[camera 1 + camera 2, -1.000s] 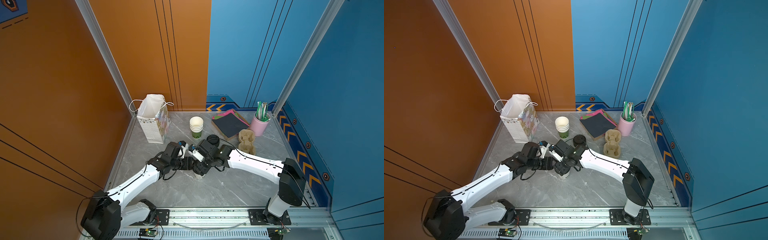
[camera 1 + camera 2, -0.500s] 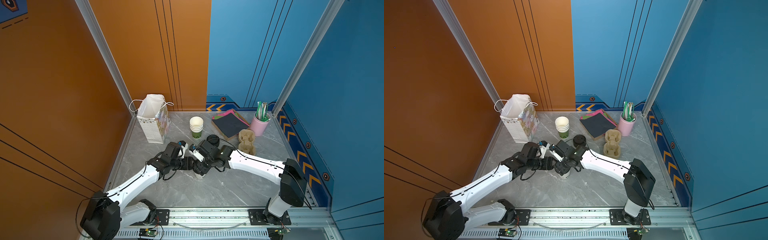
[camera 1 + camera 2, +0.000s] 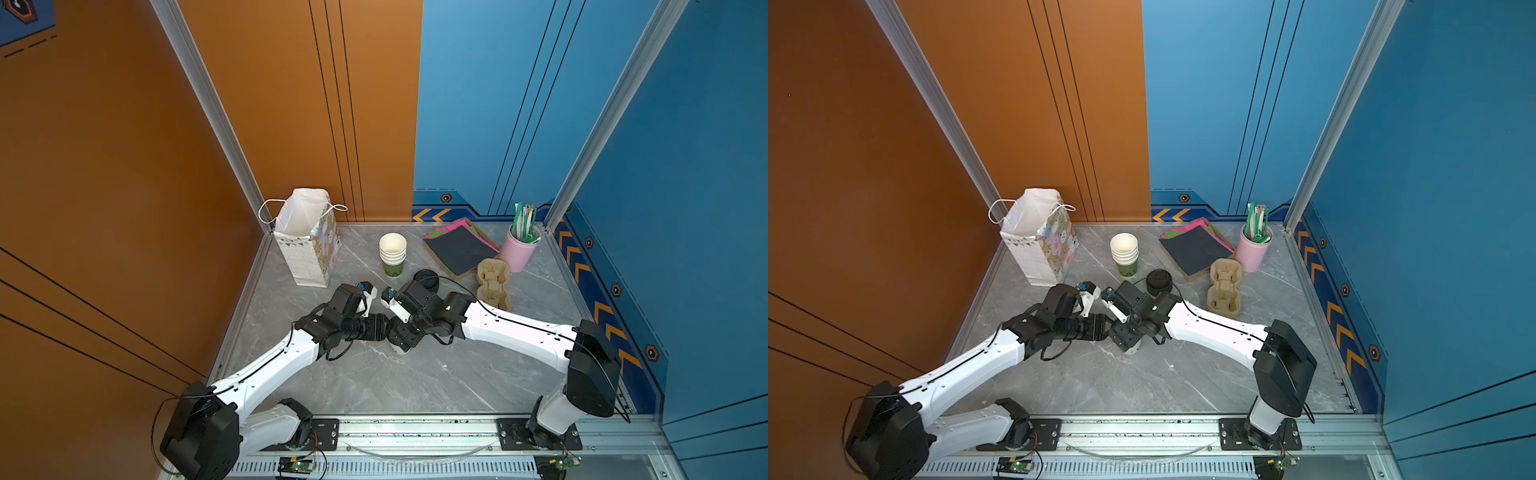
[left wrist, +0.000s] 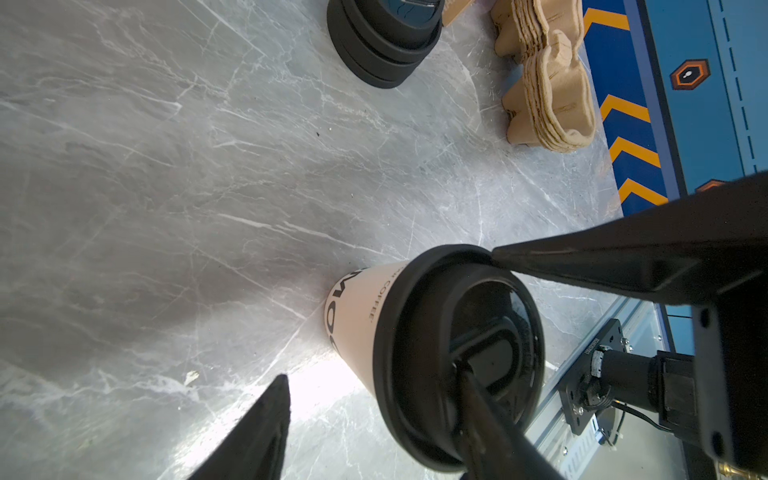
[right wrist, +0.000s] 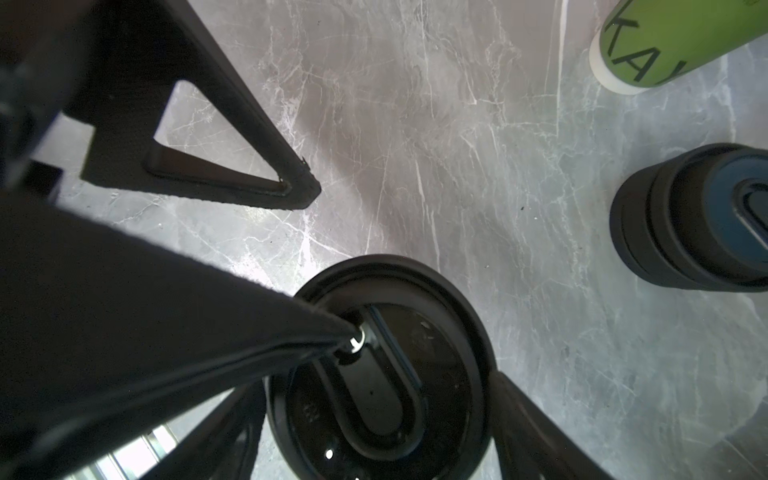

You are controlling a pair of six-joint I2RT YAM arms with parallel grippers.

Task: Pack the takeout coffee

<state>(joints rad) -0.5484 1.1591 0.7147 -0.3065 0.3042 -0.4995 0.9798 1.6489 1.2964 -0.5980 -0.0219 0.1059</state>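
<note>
Reaching in from the near rail (image 3: 415, 424), both robot arms meet over the middle of the grey marble table (image 3: 415, 386). There the takeout coffee (image 4: 365, 320) stands upright with its black sip lid (image 5: 440, 345) on top. In both top views the arms hide nearly all of the cup, and only its white foot shows.

The left end effector (image 4: 370, 369) is partly open. One finger (image 4: 482, 415) rests its tip in the recess of the lid, and the other finger (image 4: 266, 424) hangs clear beside the cup, so it grips nothing. The right end effector (image 5: 381, 380) straddles the cup from above, with a finger (image 5: 528, 424) at each side of the lid's rim. Its jaws stand apart, but it cannot be told whether they pinch the rim or merely flank it. The step in hand looks to be seating the lid, with one side steadying and the other pressing down.

Just beyond and slightly right sits the pile of spare lids (image 3: 426, 279). Past it is the stack of lidless cups (image 3: 392, 253), a green one lowest. Farther right lies a nest of pulp cup carriers (image 3: 493, 282). In the far left corner stands the open gift bag (image 3: 309, 245). At the far right are napkins (image 3: 459, 249) and a pink pot of straws (image 3: 517, 251).

The next move probably calls for lifting the pressing finger away and closing on the cup's wall below the lid. The cup would then be carried level to a carrier or the bag, without crushing the paper or tipping it.
</note>
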